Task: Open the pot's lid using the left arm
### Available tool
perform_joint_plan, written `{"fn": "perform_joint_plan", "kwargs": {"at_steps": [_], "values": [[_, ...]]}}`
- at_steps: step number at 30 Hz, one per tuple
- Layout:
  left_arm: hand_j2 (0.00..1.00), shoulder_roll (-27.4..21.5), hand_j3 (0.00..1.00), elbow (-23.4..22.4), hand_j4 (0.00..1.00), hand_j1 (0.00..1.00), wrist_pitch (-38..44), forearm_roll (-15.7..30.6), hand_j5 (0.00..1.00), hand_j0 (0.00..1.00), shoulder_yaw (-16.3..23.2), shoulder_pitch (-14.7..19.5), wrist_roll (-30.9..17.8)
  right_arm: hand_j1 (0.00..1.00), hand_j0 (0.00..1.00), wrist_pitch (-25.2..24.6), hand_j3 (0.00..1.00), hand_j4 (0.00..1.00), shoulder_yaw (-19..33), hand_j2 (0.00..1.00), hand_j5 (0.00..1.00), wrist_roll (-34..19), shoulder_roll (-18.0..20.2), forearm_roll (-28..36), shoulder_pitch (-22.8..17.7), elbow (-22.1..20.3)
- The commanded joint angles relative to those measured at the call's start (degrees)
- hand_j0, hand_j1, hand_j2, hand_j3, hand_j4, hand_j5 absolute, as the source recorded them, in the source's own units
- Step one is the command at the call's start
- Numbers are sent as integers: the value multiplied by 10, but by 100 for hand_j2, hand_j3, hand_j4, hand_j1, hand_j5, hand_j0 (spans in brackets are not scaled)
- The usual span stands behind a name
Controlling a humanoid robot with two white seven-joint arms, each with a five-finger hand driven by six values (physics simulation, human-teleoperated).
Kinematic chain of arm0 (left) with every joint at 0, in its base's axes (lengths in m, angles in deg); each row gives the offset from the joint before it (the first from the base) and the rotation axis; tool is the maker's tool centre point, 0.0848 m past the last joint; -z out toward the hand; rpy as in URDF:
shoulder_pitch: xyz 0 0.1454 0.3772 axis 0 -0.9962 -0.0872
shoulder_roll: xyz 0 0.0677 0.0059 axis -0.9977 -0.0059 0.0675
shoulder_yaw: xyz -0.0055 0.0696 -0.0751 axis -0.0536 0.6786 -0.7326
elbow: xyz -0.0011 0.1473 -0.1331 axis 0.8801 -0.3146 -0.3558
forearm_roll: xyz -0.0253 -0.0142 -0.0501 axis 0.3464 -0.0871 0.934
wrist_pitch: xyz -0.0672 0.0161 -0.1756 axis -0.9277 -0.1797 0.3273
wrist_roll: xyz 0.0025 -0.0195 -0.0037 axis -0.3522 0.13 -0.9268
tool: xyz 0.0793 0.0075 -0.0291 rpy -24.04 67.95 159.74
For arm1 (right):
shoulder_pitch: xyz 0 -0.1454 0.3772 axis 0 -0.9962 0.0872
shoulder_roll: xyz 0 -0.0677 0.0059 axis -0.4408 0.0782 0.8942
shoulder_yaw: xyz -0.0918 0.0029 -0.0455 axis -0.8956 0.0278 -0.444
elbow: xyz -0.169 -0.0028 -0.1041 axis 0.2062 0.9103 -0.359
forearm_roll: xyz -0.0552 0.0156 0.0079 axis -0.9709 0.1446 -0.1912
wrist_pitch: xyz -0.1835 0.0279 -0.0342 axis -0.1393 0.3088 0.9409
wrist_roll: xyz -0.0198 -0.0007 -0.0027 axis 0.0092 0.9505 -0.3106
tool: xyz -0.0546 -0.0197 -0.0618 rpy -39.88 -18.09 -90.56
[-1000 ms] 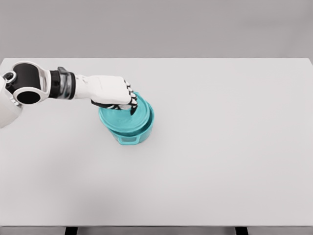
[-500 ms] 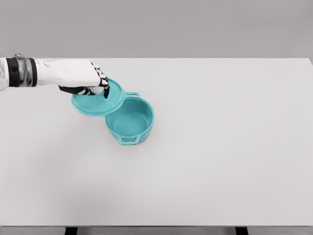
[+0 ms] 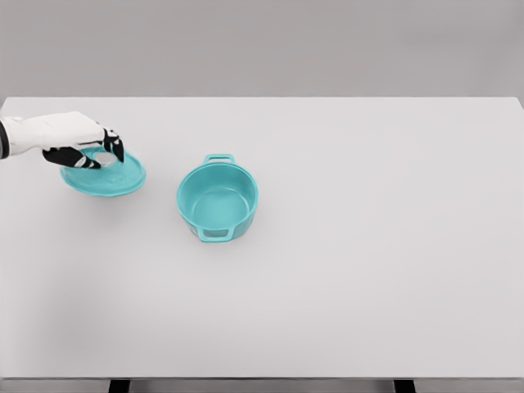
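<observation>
The left hand (image 3: 82, 146) has its fingers curled around the knob of the teal lid (image 3: 104, 175), near the left edge of the white table (image 3: 368, 246). The teal pot (image 3: 218, 199) stands open, apart from the lid, left of the table's middle

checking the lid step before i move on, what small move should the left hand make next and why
Probably open the fingers and let go. The lid is already off the pot, sits well to its left and looks to be down on the table, while the left hand still curls over its top. Whether it fully rests there is hard to tell, so release gently.
</observation>
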Motion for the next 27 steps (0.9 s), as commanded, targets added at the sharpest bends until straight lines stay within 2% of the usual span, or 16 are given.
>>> {"fn": "perform_joint_plan", "kwargs": {"at_steps": [1, 2, 3, 8, 10, 12, 17, 19, 21, 24, 27], "values": [[72, 3, 72, -8, 72, 72, 2, 5, 72, 72, -7, 0, 0, 100, 100, 0, 100, 100, 0, 100, 100, 0, 0, 0, 0, 0], [98, 4, 98, -9, 98, 98, 2, 8, 98, 98, -7, -1, 0, 100, 100, 0, 100, 100, -1, 100, 100, 0, 0, 0, 0, 0], [100, 4, 100, -10, 100, 100, 2, 8, 100, 100, -7, -2, 0, 100, 100, 0, 100, 100, 0, 100, 100, 0, 0, 0, 0, 0], [100, 0, 100, -9, 100, 100, 2, 12, 100, 100, -11, -4, 0, 100, 100, 0, 100, 100, 0, 100, 100, 0, 0, 0, 0, 0], [100, -1, 100, -9, 100, 100, 2, 13, 100, 100, -51, -7, 0, 100, 100, 0, 100, 100, 0, 100, 100, 0, 0, 0, 0, 0], [100, -1, 100, -7, 100, 100, 2, 20, 100, 100, -65, -8, 0, 100, 100, 0, 100, 100, 0, 100, 100, 0, 0, 0, 0, 0], [100, -2, 100, -2, 100, 100, 2, 20, 100, 100, -65, -11, 0, 100, 100, 0, 100, 100, 0, 100, 100, 0, 0, 0, 0, 0], [100, -2, 100, 9, 100, 100, 2, 22, 100, 100, -67, -11, 0, 100, 100, 0, 100, 100, 0, 100, 100, 0, 0, 0, 0, 0], [100, -1, 100, 33, 100, 100, 2, 27, 100, 100, -71, -26, 0, 100, 100, 0, 100, 100, 0, 100, 100, 0, 0, 0, 0, 0], [100, 1, 100, 77, 100, 100, 2, 27, 100, 100, -69, -29, 0, 100, 100, 0, 100, 100, -1, 100, 100, 0, 0, 0, 0, 0], [100, -1, 100, 92, 100, 100, 2, 26, 100, 100, -71, -40, 0, 100, 100, 0, 100, 100, 0, 100, 100, 0, 0, 0, 0, 0]]}}
